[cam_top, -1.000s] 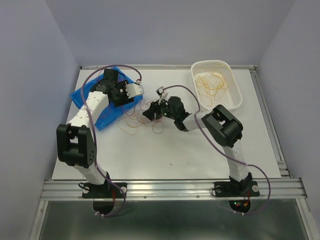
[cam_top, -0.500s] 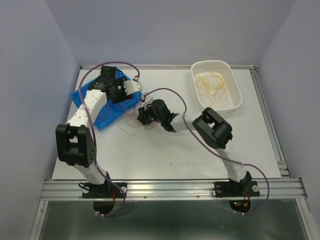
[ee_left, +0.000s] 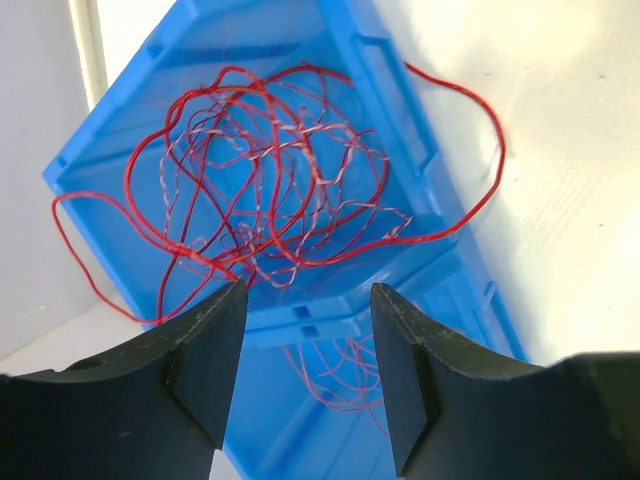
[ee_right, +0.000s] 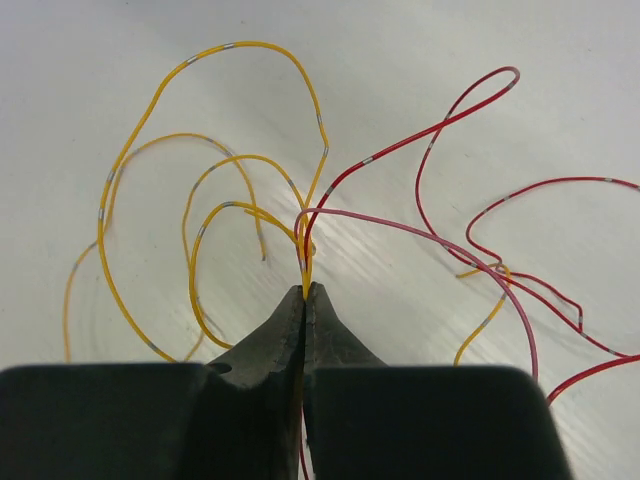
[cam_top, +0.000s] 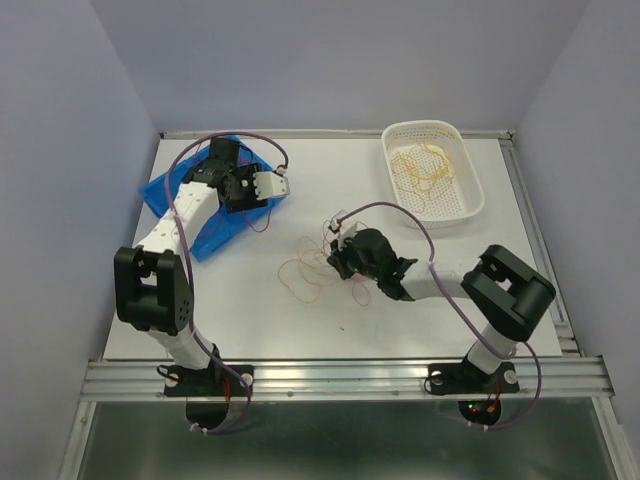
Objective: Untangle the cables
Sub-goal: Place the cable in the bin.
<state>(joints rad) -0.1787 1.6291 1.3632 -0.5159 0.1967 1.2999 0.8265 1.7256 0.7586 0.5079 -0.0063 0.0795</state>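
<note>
Thin yellow cables (ee_right: 190, 61) and red cables (ee_right: 446, 124) loop over the white table in the right wrist view. My right gripper (ee_right: 305, 288) is shut, pinching yellow and red strands at its tips. From above, the right gripper (cam_top: 338, 262) sits low at mid-table with loose loops (cam_top: 297, 276) to its left. A dense red tangle of cables (ee_left: 270, 180) lies in the blue tray (ee_left: 390, 60). My left gripper (ee_left: 307, 300) hangs open above the tray's edge with nothing between its fingers; in the top view the left gripper (cam_top: 272, 185) is at the tray's right side.
A white perforated basket (cam_top: 474, 196) at the back right holds several yellow strands (cam_top: 425, 167). The blue tray (cam_top: 160, 195) lies at the back left, under the left arm. Mauve arm cables arch over both arms. A metal rail runs along the near edge.
My right gripper closed on the strands beside the blue tray and pulled back toward mid-table, dragging yellow and red loops along. The left gripper stayed open over the tray.
</note>
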